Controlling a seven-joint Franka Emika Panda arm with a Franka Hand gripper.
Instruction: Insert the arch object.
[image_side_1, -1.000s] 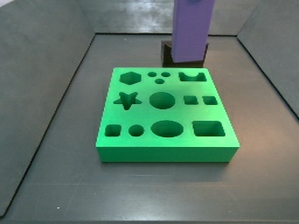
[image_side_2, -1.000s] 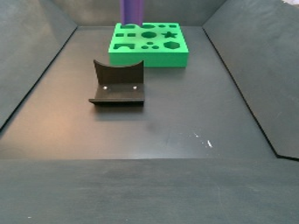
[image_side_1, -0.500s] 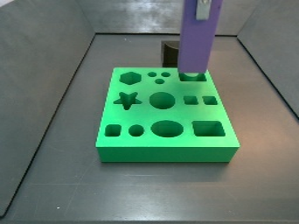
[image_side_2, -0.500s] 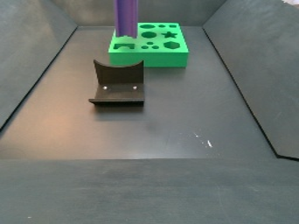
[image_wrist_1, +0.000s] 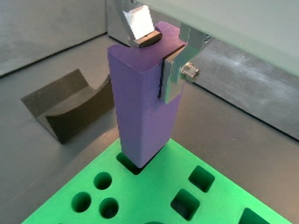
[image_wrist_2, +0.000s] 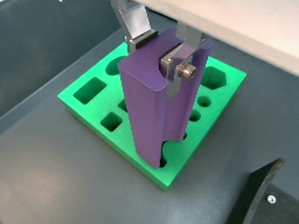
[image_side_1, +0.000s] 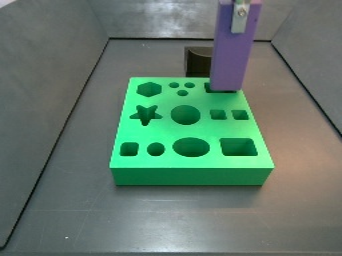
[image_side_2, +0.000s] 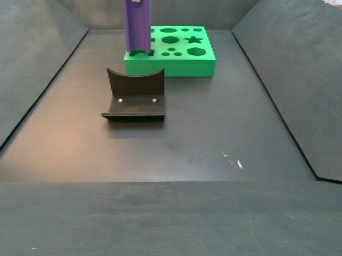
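Gripper (image_wrist_1: 155, 54) clamps a smooth purple arch object (image_wrist_1: 145, 105) upright, its foot just above a green board (image_wrist_2: 96, 94) slot.

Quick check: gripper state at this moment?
Gripper: shut on the tall, smooth purple bar-like block, held upright with its lower end at a slot near the corner of the green board.

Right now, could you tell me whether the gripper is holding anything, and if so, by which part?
The gripper holds the tall, smooth purple bar-shaped arch object upright by its top end, silver fingers clamped on opposite faces, lower end at the green board.
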